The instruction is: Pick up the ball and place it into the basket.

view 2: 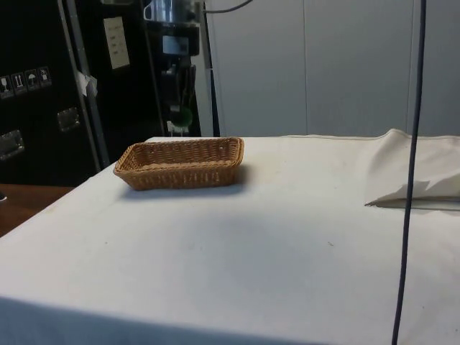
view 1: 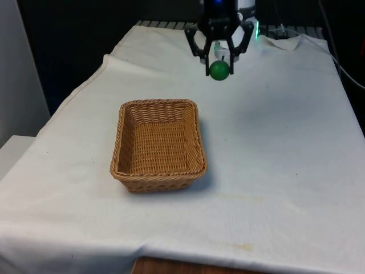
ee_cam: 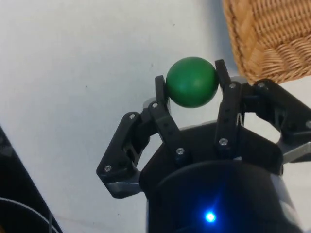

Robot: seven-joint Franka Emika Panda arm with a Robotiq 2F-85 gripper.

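White cloth covers the tabletop (view 1: pixel 274 142), where a wicker basket (view 1: pixel 158 145) sits near the middle. Toward the far edge, the gripper (view 1: pixel 219 64) hangs above the cloth, jaws clenched on a green ball (view 1: pixel 219 70), apparently lifted clear, beyond the basket's far corner.

No words or numbers can be read. In the side view, the dark cabinet (view 2: pixel 43 93) bears a row of small white handling-symbol stickers (view 2: pixel 25 80) and a pale paper label (view 2: pixel 115 42) with lines of print too small to make out.
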